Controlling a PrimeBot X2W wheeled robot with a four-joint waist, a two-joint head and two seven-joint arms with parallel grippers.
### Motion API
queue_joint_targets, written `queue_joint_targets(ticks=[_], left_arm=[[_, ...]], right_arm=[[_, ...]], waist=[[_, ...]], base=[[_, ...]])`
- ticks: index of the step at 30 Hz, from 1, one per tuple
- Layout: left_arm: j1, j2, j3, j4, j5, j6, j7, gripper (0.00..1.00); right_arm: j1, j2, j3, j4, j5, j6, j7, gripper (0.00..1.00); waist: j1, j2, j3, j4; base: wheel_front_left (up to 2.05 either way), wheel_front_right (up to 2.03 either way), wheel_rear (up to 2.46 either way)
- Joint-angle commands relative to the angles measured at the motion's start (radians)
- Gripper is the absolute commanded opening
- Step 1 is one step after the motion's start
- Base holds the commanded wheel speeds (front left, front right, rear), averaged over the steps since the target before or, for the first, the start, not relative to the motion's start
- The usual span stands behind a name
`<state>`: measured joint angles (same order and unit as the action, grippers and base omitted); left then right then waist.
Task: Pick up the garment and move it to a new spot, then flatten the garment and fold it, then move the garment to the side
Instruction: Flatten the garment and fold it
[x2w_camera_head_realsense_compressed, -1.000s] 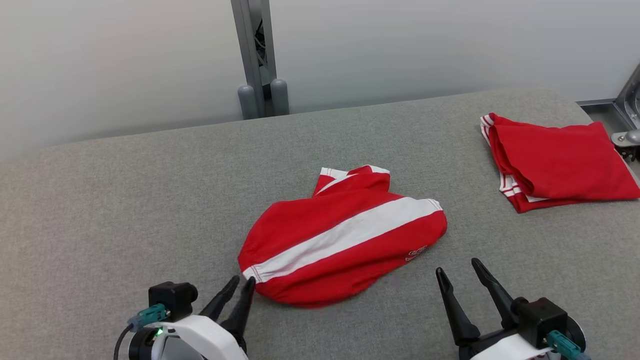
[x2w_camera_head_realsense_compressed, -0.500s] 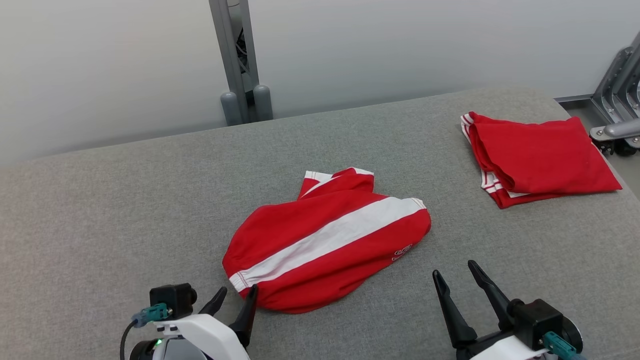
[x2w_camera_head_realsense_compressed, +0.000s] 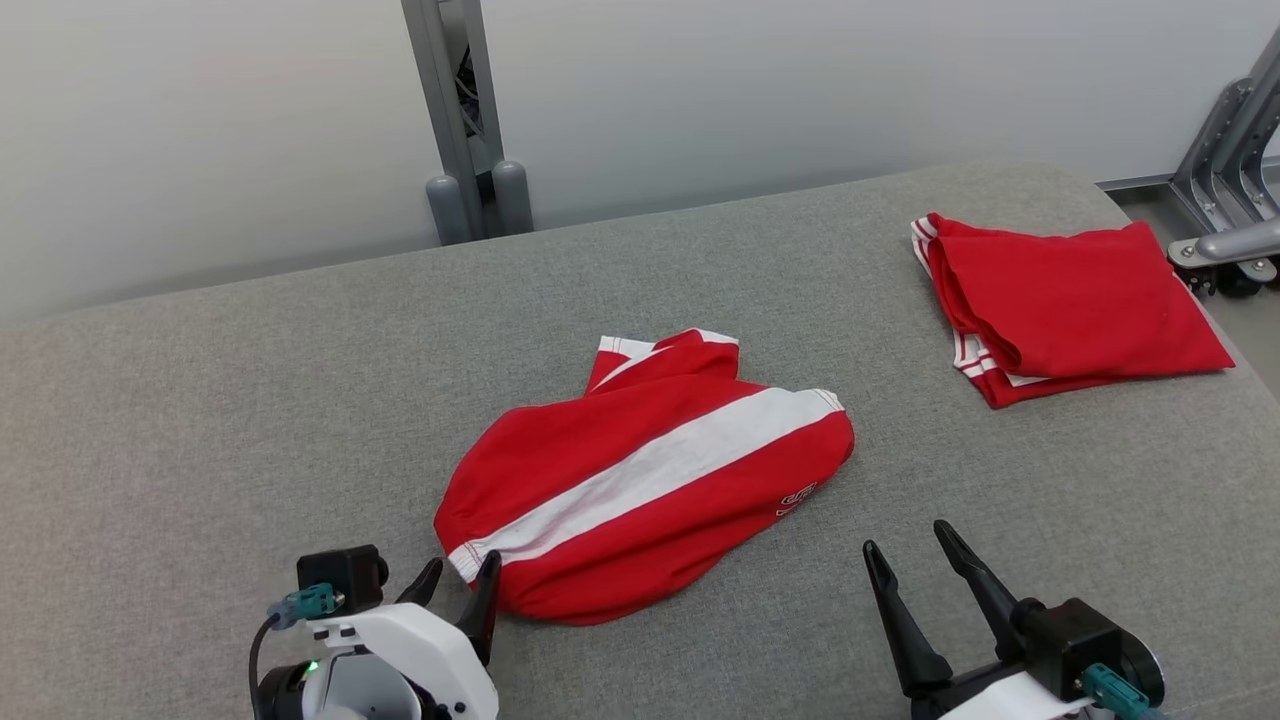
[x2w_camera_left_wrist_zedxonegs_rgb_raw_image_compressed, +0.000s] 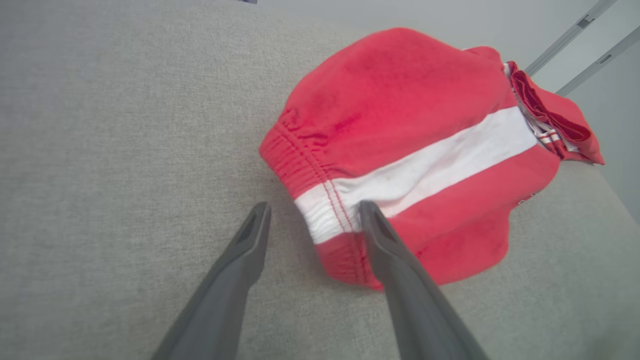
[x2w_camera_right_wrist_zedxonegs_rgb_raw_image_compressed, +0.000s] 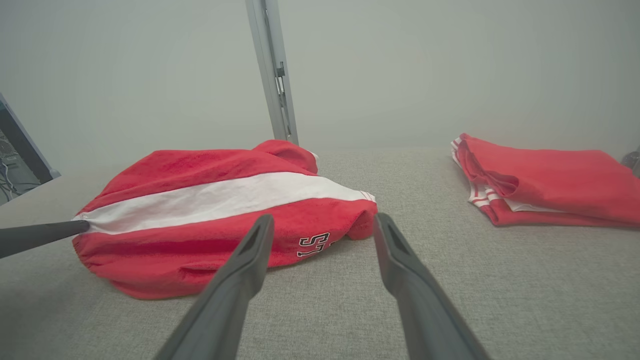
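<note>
**Garment.** The garment (x2w_camera_head_realsense_compressed: 640, 480) is a pair of red shorts with a broad white side stripe. It lies in a loose, partly bunched heap at the centre of the frame in the head view, on the grey tabletop (x2w_camera_head_realsense_compressed: 200, 420). One leg hem is turned up at the far end. The gathered waistband faces the lower left of the frame.

**Handling.** Judged from its folds, the cloth is light, soft and limp. It will sag and drape when lifted, and a single-point hold is likely to let it bunch further. The fabric is not fragile. The knit surface should not slip between closed fingers, provided both layers are caught.

**Where to take hold.** The elastic waistband (x2w_camera_left_wrist_zedxonegs_rgb_raw_image_compressed: 300, 160) is the thickest and firmest edge, so take it there first. For flattening, a second hold at the opposite hem near the printed lettering (x2w_camera_right_wrist_zedxonegs_rgb_raw_image_compressed: 314, 243) would allow the cloth to be stretched out.

**Fingers.** The left fingers (x2w_camera_head_realsense_compressed: 483, 600) stand apart and straddle the waistband where the white stripe meets it. In the left wrist view one finger overlaps the cloth; whether it touches cannot be told. The right fingers (x2w_camera_head_realsense_compressed: 888, 590) stand wide apart and hold nothing, near the lettered end and clear of it.

**Surroundings.** A second red garment (x2w_camera_head_realsense_compressed: 1070, 310) lies folded at the upper right. A metal post (x2w_camera_head_realsense_compressed: 450, 110) rises behind the tabletop.
</note>
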<state>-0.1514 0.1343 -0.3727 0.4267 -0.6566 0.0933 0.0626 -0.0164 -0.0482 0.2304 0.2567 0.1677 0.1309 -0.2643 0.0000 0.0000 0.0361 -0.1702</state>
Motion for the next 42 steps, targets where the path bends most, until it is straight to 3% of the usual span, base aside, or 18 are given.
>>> queue_joint_targets(ticks=[1,4,5,6,7,17,21,25,35,36,37,38,40,41,42], left_arm=[[-0.016,0.0,0.0,0.006,-0.002,-0.002,-0.002,0.91],[-0.029,-0.006,-0.003,0.028,-0.007,-0.012,-0.009,0.86],[-0.034,-0.007,-0.004,0.035,-0.008,-0.014,-0.012,0.67],[-0.039,-0.008,-0.006,0.042,-0.004,-0.014,-0.017,0.39],[-0.043,-0.009,-0.008,0.046,-0.003,-0.017,-0.021,0.0],[-0.002,0.035,-0.029,-0.029,0.039,-0.027,-0.075,0.0],[0.033,0.076,-0.04,-0.1,0.062,-0.024,-0.073,0.0],[0.055,0.114,-0.049,-0.173,0.07,-0.031,-0.054,0.0],[0.046,0.121,-0.057,-0.225,0.075,-0.011,-0.039,0.0],[0.047,0.12,-0.058,-0.227,0.075,-0.012,-0.04,0.0],[0.047,0.119,-0.059,-0.228,0.075,-0.011,-0.042,0.0],[0.047,0.119,-0.059,-0.228,0.075,-0.011,-0.042,0.0],[0.046,0.116,-0.062,-0.228,0.074,-0.009,-0.044,0.0],[0.046,0.115,-0.063,-0.228,0.073,-0.008,-0.045,0.0],[0.045,0.114,-0.063,-0.227,0.071,-0.008,-0.045,0.0]], right_arm=[[-0.006,-0.005,-0.001,0.0,-0.003,0.0,0.0,1.0],[-0.009,-0.005,0.002,0.001,-0.007,0.0,0.0,1.0],[-0.009,-0.005,0.003,0.001,-0.009,0.0,0.0,1.0],[-0.01,-0.005,0.003,0.001,-0.011,0.0,0.0,1.0],[-0.011,-0.005,0.002,0.001,-0.013,0.0,0.0,1.0],[-0.057,-0.005,-0.017,0.023,0.01,0.0,0.0,1.0],[-0.136,-0.006,-0.01,0.163,0.051,0.0,0.001,1.0],[-0.312,-0.01,0.002,0.366,0.129,0.0,0.103,1.0],[-0.529,-0.032,0.046,0.568,0.23,0.0,0.299,1.0],[-0.535,-0.031,0.052,0.579,0.238,0.0,0.311,0.95],[-0.541,-0.028,0.06,0.587,0.246,0.0,0.32,0.8],[-0.541,-0.028,0.06,0.587,0.246,0.0,0.32,0.8],[-0.549,-0.026,0.073,0.599,0.262,0.0,0.334,0.4],[-0.553,-0.026,0.079,0.603,0.27,0.0,0.333,0.0],[-0.555,-0.025,0.086,0.605,0.277,0.0,0.331,0.0]], waist=[[0.0,0.0,0.001,0.0],[0.0,0.0,0.003,-0.002],[0.0,0.0,0.004,-0.002],[0.0,0.0,0.005,-0.002],[0.0,0.0,0.006,-0.001],[0.0,0.0,0.024,0.033],[0.0,0.0,0.041,0.062],[0.0,0.0,0.072,0.104],[0.0,0.0,0.106,0.144],[0.0,0.0,0.108,0.144],[0.0,0.0,0.109,0.144],[0.0,0.0,0.109,0.144],[0.0,0.0,0.111,0.144],[0.0,0.0,0.111,0.144],[0.0,0.0,0.11,0.143]], base=[[0.0,0.0,0.0],[0.0,0.0,0.0],[0.0,0.0,0.0],[0.0,0.0,0.0],[0.0,0.0,0.0],[0.0,0.0,0.0],[0.0,0.0,0.0],[0.0,0.0,0.0],[0.0,0.0,0.0],[0.0,0.0,0.0],[0.0,0.0,0.0],[0.0,0.0,0.0],[0.0,0.0,0.0],[0.0,0.0,0.0],[0.0,0.0,0.0]])
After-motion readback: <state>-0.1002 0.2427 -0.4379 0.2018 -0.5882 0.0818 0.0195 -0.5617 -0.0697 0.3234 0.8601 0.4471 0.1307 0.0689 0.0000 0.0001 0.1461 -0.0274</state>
